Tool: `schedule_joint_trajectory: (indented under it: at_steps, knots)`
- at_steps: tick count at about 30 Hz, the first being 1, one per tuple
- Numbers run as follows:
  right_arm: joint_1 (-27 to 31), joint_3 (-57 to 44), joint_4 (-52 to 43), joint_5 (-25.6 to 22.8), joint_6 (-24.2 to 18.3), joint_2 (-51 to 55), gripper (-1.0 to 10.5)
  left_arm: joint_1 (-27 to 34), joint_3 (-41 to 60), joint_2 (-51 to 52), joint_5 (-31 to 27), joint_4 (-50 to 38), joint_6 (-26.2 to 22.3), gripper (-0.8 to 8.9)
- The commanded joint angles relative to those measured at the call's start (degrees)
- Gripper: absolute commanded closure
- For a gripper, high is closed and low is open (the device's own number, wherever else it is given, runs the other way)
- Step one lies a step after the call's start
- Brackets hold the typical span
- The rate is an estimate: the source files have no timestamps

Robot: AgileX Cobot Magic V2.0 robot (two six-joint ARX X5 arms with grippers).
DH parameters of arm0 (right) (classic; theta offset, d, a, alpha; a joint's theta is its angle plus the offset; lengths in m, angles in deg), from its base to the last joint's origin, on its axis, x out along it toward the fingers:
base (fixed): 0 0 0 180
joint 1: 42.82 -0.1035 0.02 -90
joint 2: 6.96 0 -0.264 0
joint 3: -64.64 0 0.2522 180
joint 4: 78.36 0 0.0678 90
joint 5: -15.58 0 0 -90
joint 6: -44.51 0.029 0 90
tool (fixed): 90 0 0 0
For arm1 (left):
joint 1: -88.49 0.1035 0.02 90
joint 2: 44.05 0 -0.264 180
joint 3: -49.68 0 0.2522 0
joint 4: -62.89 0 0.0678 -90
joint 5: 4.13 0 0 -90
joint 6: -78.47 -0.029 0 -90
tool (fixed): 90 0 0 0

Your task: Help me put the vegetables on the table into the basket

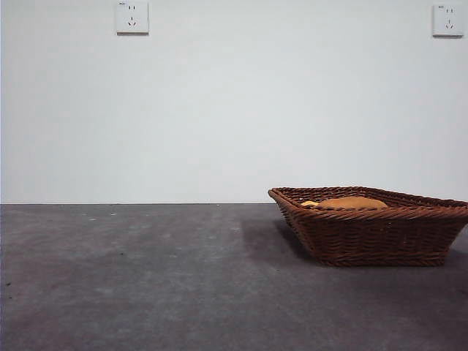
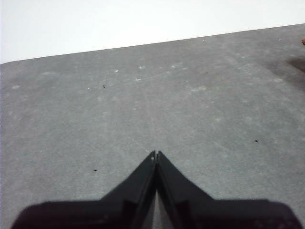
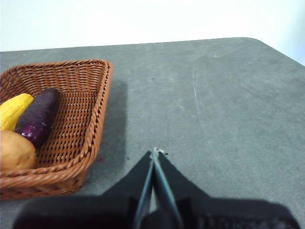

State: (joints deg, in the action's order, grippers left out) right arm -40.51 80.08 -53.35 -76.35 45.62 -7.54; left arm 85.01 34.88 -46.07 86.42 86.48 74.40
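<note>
both claws (image 2: 156, 153) (image 3: 155, 150) closed and empty over table (image 1: 146, 278), 3 vegetables (image 3: 38, 117) in basket (image 1: 373, 234)

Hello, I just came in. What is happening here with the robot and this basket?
Nothing is being handled at this moment. All three vegetables lie inside the wicker basket: the corn cob, the purple eggplant and the orange-brown potato. The right claw is shut and empty over the grey table beside the basket. The left claw is also shut and empty, over bare table farther from the basket. The job of filling the basket looks done.
</note>
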Motion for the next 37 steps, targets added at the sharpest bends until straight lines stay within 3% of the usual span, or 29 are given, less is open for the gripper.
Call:
schedule_joint_trajectory:
  at_steps: [1,37]
  knots:
    - [0.02,-0.68,-0.46,-0.02,0.35,0.13,9.5,0.2,0.61,-0.02,-0.13,-0.37,-0.63,8.17]
    - [0.13,-0.68,-0.44,-0.48,0.33,0.13,9.5,0.2,0.61,-1.79,-0.13,-0.37,-0.63,8.17]
